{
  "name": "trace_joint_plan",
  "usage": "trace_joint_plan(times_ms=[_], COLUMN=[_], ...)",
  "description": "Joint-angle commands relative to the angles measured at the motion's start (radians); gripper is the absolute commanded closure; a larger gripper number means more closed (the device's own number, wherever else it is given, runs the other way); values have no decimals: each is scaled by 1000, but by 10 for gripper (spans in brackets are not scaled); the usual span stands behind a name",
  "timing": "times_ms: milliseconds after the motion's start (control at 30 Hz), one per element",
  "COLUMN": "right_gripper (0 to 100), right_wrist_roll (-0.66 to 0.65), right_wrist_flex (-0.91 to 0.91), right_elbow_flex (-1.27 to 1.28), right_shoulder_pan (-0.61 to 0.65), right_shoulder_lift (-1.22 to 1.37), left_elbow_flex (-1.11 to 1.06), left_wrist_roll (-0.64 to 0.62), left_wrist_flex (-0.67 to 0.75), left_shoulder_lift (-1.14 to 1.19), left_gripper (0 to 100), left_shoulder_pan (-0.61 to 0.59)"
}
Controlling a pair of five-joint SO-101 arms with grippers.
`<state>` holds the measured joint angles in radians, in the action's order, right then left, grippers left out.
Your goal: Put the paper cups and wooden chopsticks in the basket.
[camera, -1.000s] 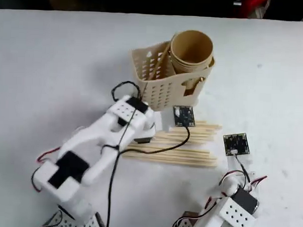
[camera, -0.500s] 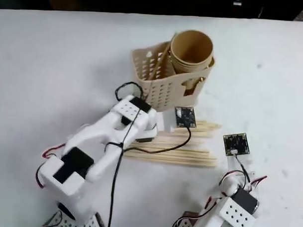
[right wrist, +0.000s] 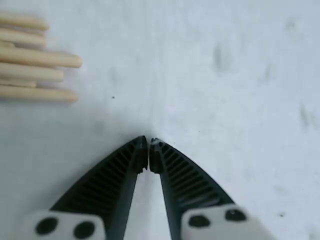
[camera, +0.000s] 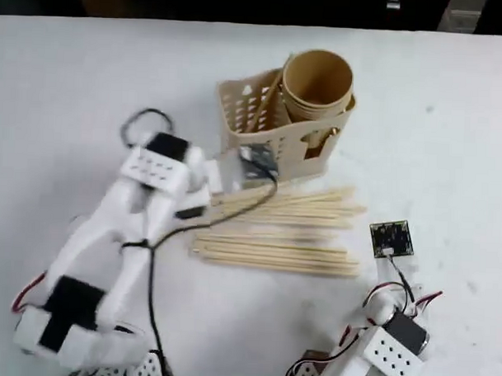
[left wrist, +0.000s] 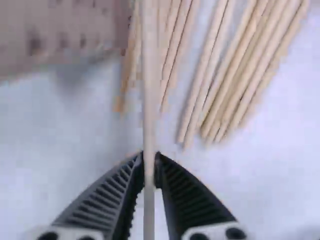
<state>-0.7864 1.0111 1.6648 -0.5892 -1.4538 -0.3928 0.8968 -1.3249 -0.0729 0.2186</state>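
If lifted as gripped now, could swing or slip out. Pinched, apparently near one end, between the closed fingers of the left gripper [left wrist: 149, 159]: one chopstick [left wrist: 148, 100], long free length pointing over the pile [camera: 274, 234] on the tabletop [camera: 90, 83]. Cannot tell whether clear of the pile yet, so might drag neighbours and scatter them toward the basket [camera: 237, 113] wall just behind. Tight entry too: cups [camera: 318, 79] already stacked inside on the right, a chopstick or so leaning beside them, so could snag on the rim or tip the basket at a shallow angle. Far right, right gripper [right wrist: 149, 142] fingers closed on nothing, over bare tabletop just past the pile's ends; no risk unless swept into the pile.
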Motion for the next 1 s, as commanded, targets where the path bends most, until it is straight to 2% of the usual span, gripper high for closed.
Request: trace_joint_plan(times_ms=[0,133,267,433,600,700,867,967], right_gripper=[974,974,974,974,974,974,974,974], right_wrist_roll=[-12,-12,-12,-12,-12,-12,-12,-12], right_wrist_flex=[-16,-16,-16,-16,-16,-16,-16,-16], right_elbow_flex=[-3,-3,-3,-3,-3,-3,-3,-3], right_shoulder_pan=[-19,-19,-19,-19,-19,-19,-19,-19], right_shoulder_lift=[-5,-5,-5,-5,-5,-5,-5,-5], left_elbow_flex=[11,11,12,12,12,12,18,37], left_wrist_roll=[95,161,175,166,69,54,28,20], left_wrist_flex=[-95,-98,-97,0,89,133,127,135], left_shoulder_lift=[-105,-84,-22,82,205,269,305,302], left_gripper=[978,978,978,978,978,978,972,930], left_shoulder_pan=[-165,-315,-447,-579,-595,-576,-552,-552])
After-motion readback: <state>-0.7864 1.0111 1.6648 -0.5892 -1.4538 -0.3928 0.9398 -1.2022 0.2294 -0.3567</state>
